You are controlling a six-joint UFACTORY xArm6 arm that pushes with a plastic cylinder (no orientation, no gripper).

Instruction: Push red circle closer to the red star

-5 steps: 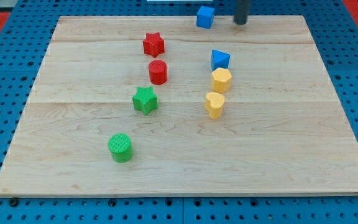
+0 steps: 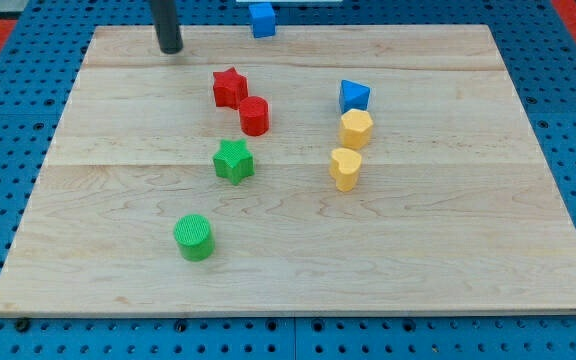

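The red circle (image 2: 254, 116) stands left of the board's middle, toward the view's top. The red star (image 2: 230, 88) sits just up and left of it, nearly touching it. My tip (image 2: 171, 47) is on the board near its top edge, up and left of the red star, a short way from both red blocks.
A green star (image 2: 233, 161) sits below the red circle and a green circle (image 2: 194, 237) lower left. A blue block (image 2: 354, 96), a yellow hexagon (image 2: 356, 129) and a yellow heart (image 2: 345, 168) line up on the right. A blue cube (image 2: 262, 19) sits at the top edge.
My tip has moved from the top right to the top left. The red star has shifted down-left, closer to the red circle. The blue cube has slid left along the top edge.
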